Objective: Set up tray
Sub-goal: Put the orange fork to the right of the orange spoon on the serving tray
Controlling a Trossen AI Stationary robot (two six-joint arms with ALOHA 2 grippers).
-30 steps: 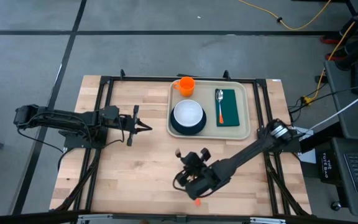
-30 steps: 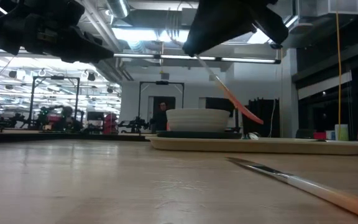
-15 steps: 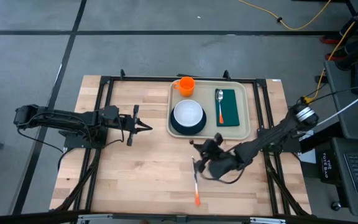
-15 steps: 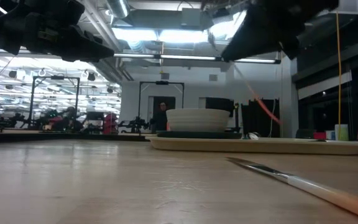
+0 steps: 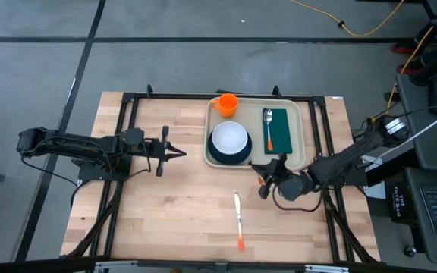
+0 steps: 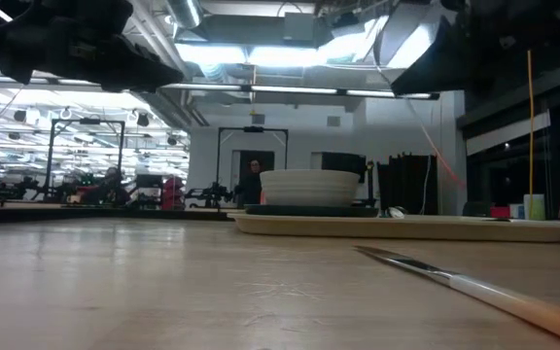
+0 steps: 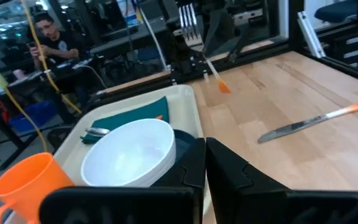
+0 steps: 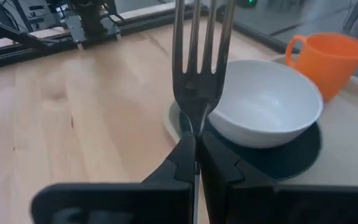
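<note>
Clenched on a fork (image 8: 197, 74), the right gripper (image 5: 270, 173) hangs just off the tray (image 5: 298, 163) at about its 6 o'clock edge, tines up and orange handle below the fingers. That tray sits at roughly 1 o'clock on the table (image 5: 173, 220) and already carries the plate (image 5: 220, 158) with the bowl (image 5: 229, 139), the cup (image 5: 227, 104), and the napkin (image 5: 281, 130) with a spoon (image 5: 268, 125) on it. A knife (image 5: 238, 222) lies on bare wood near 6 o'clock. The step in hand looks like bringing the fork to the tray; next it likely needs carrying over the rim and laying flat by the spoon. A second ago this gripper was down near the knife; since then it has swung up toward the tray. The left gripper (image 5: 174, 155) waits shut at 9 o'clock, unmoved.
</note>
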